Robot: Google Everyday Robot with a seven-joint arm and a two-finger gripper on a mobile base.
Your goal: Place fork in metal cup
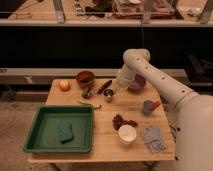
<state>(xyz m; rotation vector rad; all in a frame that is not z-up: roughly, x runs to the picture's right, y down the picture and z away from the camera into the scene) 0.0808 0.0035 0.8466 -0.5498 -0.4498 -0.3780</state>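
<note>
The metal cup (108, 94) is small and shiny and stands upright on the wooden table (107, 145), just right of the black-handled utensil (104, 87). My gripper (118, 88) hangs at the end of the white arm, close above and just right of the cup. I cannot make out the fork; if it is at the gripper or in the cup, it is hidden from me. A pale thin utensil (90, 104) lies on the table in front of the cup.
A green tray (40, 145) holding a teal sponge (65, 132) sits front left. Also on the table are an orange (64, 85), a brown bowl (85, 77), a purple bowl (137, 82), a blue-grey cup (148, 106), a white bowl (127, 134) and a grey cloth (152, 139).
</note>
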